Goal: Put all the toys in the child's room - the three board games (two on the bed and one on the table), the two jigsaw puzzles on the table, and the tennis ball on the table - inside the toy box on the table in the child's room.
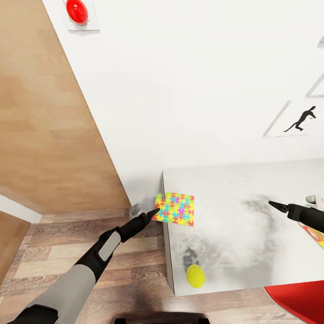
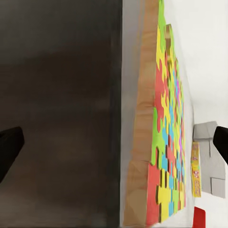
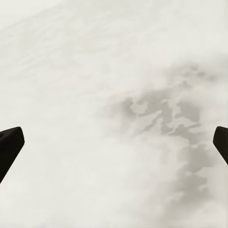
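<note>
A jigsaw puzzle (image 1: 175,208) lies flat at the left end of the white table (image 1: 234,189), its corner poking slightly over the edge. My left gripper (image 1: 153,212) is at that overhanging corner. In the left wrist view the puzzle (image 2: 164,142) shows edge-on between the open fingertips (image 2: 9,147), one on each side and not touching it. The tennis ball (image 1: 195,276) rests near the table's front left corner. Over the right part of the table my right gripper (image 1: 274,204) hovers open and holds nothing. A light-grey toy box (image 2: 211,161) shows beyond the puzzle.
A colourful flat piece (image 1: 315,234) lies at the right edge, partly under my right arm. A red rounded object (image 1: 297,301) sits at the front right. The table's light-grey side (image 2: 57,118) drops to the wood floor (image 1: 54,252). The white wall (image 1: 202,90) backs the table.
</note>
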Motion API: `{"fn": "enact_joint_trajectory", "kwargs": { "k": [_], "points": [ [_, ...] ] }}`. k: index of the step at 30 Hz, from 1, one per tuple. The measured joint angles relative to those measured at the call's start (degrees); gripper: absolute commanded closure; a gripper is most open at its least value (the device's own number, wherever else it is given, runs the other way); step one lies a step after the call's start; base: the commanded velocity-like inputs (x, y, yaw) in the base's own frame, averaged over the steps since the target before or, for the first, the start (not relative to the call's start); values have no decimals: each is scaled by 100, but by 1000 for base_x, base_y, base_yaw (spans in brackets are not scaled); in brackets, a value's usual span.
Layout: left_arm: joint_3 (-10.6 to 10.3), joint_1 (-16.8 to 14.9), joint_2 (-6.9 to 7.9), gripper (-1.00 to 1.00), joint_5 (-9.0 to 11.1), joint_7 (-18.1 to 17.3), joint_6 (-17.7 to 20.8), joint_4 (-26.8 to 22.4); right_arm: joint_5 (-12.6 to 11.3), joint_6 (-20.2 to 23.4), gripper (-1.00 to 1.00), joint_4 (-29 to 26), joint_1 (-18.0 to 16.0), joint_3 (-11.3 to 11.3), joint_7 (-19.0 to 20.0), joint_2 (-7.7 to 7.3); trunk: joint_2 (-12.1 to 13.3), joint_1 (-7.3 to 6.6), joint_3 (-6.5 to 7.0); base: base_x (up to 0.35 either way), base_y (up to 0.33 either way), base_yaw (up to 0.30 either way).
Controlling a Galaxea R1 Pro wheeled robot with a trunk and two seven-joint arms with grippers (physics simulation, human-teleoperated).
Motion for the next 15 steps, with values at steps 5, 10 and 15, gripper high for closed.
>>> {"fn": "enact_joint_trajectory", "kwargs": {
  "k": [5, 10, 15],
  "points": [
    [6, 2, -1, -100, 3, -2, -12, 60, -2, -5, -100, 0, 0, 5, 0, 0, 0, 0, 0, 0, 0, -9],
    [10, 4, 0, -100, 5, -3, -19, 90, -2, -7, -100, 0, 0, 8, 0, 0, 0, 0, 0, 0, 0, -5],
    [12, 4, 1, -100, 6, -4, -26, 106, -3, -9, -100, 0, 0, 9, 0, 0, 0, 0, 0, 0, 0, -2]
  ]
}}
